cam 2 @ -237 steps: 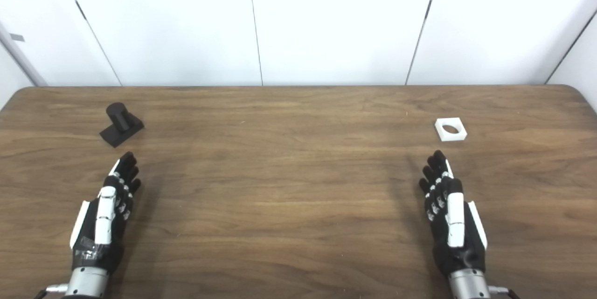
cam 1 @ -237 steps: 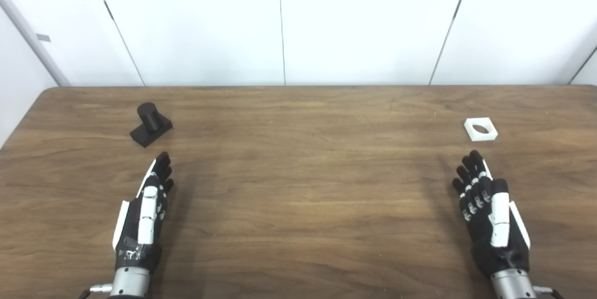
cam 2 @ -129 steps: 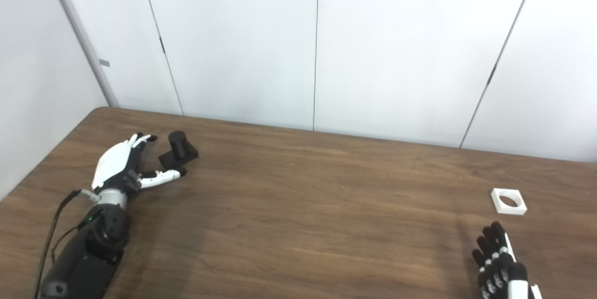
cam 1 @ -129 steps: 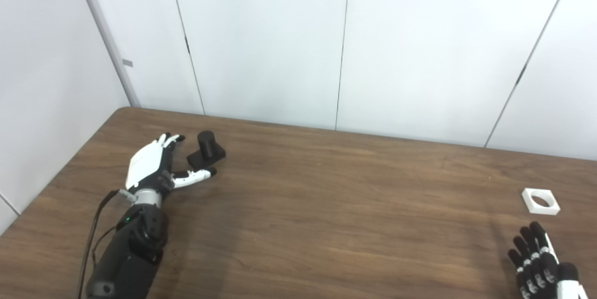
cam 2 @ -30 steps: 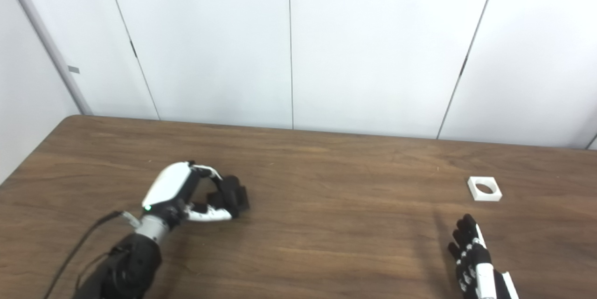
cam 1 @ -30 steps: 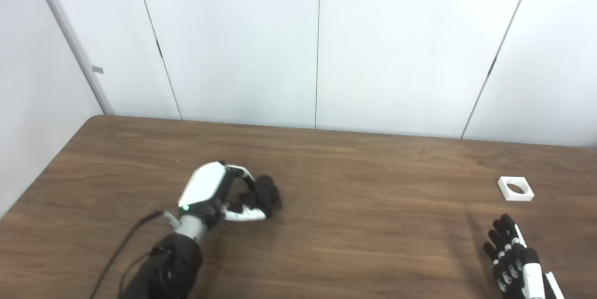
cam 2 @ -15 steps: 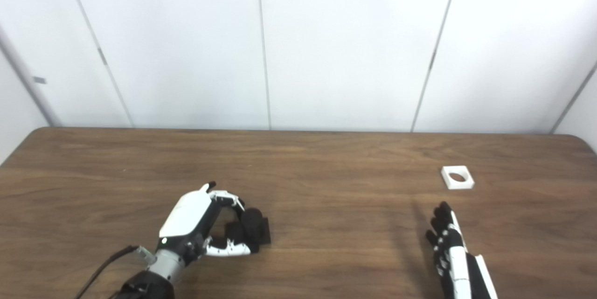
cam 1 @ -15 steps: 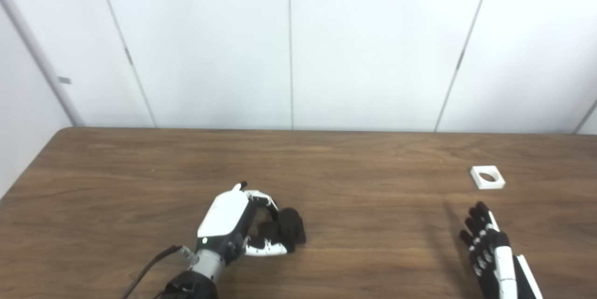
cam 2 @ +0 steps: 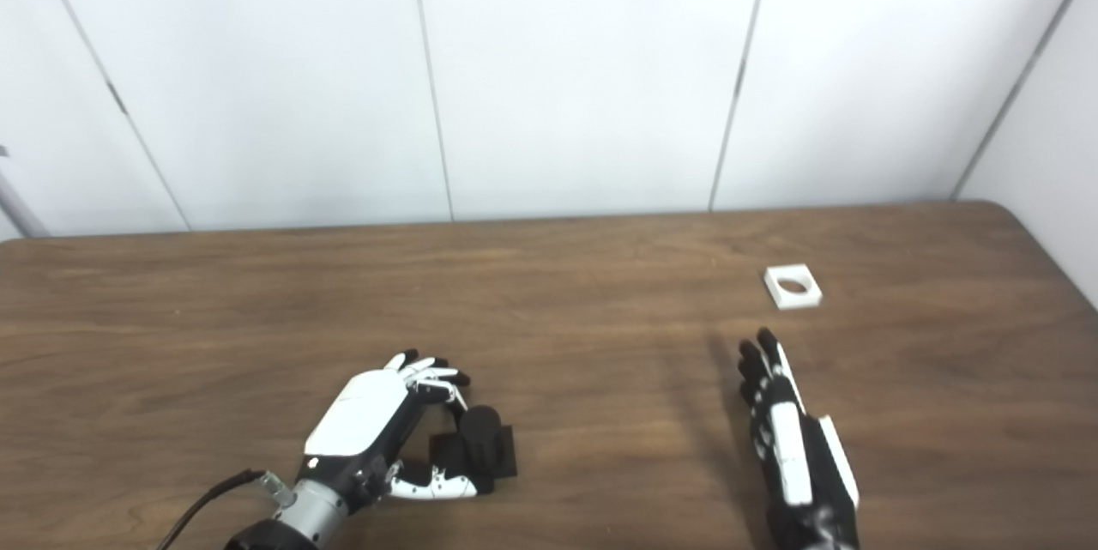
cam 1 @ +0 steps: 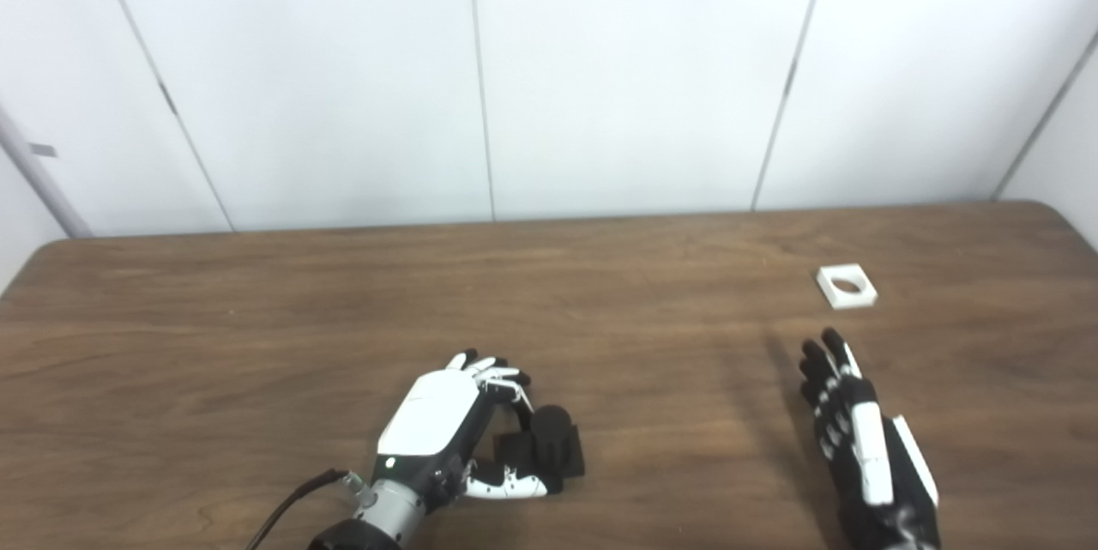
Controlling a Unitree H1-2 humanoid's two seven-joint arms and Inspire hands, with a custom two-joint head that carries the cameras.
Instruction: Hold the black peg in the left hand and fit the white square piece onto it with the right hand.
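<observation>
Gripping the black peg (cam 1: pixel 549 445) on the tabletop (cam 1: pixel 257 318), left robot hand (cam 1: pixel 450 426) curls around it; right robot hand (cam 1: pixel 862 447) flat, open, fingers extended, white square (cam 1: pixel 847 287) lying just beyond; peg base partly hidden.

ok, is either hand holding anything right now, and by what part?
The left hand grips the black peg by its base block, post free and upright. The right hand is open and empty; the white square piece lies on the table.
</observation>
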